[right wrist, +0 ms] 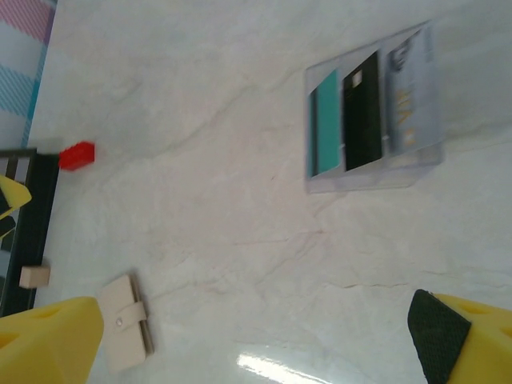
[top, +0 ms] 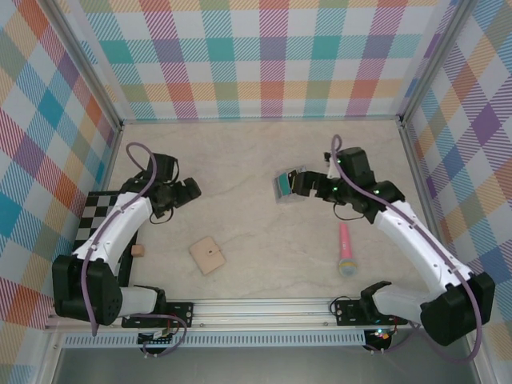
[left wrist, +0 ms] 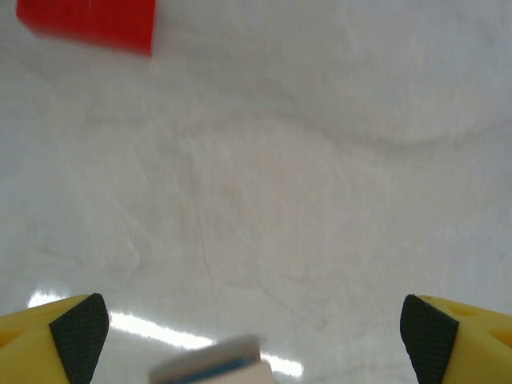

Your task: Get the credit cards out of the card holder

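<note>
The left end effector (left wrist: 254, 324) and the right end effector (right wrist: 256, 340) were both spread wide, gripping nothing. The card holder (top: 208, 256) lay closed on the tabletop (top: 256, 152), between the two arms.

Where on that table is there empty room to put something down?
Widest: the far strip of the table along the back wall. Another bare patch lies in the middle, bordered by the card holder, the clear box and the pink stick. The left edge is crowded: checkered board, small tan block.
</note>
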